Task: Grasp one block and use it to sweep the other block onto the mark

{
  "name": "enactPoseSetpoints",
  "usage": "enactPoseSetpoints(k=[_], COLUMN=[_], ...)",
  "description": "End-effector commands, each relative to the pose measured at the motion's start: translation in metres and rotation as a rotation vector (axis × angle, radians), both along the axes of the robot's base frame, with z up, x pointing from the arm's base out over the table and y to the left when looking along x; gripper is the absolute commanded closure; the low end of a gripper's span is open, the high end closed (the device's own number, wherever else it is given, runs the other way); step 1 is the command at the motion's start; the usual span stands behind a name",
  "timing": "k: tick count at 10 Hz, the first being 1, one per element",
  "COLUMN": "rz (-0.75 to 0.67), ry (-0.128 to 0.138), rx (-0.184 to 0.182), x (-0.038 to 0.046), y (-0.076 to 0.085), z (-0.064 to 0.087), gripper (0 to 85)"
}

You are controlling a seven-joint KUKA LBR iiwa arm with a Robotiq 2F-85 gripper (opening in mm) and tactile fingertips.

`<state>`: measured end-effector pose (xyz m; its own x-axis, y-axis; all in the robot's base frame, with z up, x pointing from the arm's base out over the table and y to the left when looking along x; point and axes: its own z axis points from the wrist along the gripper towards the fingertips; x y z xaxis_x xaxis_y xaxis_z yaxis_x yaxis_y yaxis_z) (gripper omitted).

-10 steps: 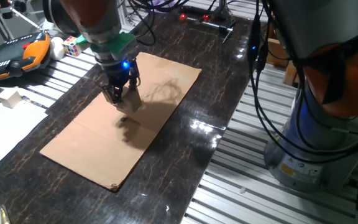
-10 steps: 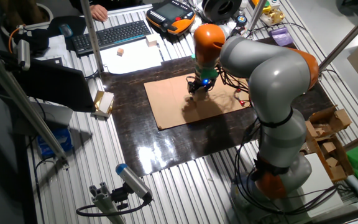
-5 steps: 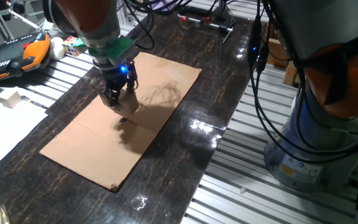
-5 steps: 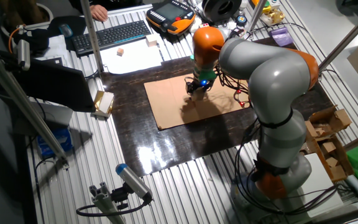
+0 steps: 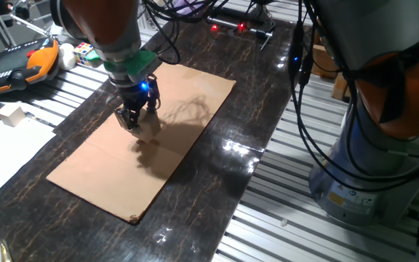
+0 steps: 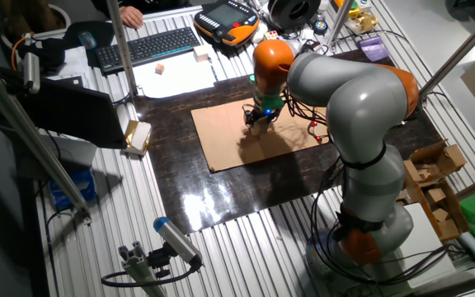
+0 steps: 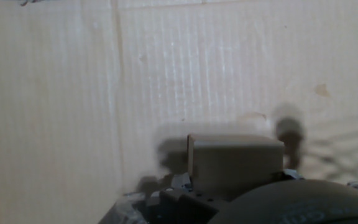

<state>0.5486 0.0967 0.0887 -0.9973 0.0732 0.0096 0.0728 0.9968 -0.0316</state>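
Note:
My gripper [image 5: 135,124] stands low over the brown cardboard sheet [image 5: 100,164], near its middle. It is shut on the tan wooden cube [image 5: 147,129], which is held a little above the cardboard. In the other fixed view the gripper [image 6: 256,122] is at the sheet's far side. In the hand view the cube [image 7: 235,163] fills the lower middle between the fingers. A small dark round shadow lies on the cardboard just past the cube's upper right corner. I see no second block on the cardboard in any view.
A Rubik's cube [image 5: 84,51], an orange teach pendant [image 5: 20,62] and a small pale wooden block [image 5: 10,113] lie left of the dark mat. A keyboard [image 6: 147,45] lies at the left edge. The robot's base [image 5: 369,167] and cables stand at the right.
My gripper has moved a little to the left across the cardboard with the cube still in it.

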Motion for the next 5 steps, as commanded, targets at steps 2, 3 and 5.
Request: enactPoseSetpoints(k=[2,3,5], rz=[0.003,-0.001,-0.01], ry=[-0.012,-0.023,-0.028], rx=[-0.001,0.003,0.008], x=[0.005,0.0063,0.0062], y=[-0.002,-0.003,-0.002], z=[-0.006,-0.012,-0.019], gripper=[84.3,84.3,84.3])
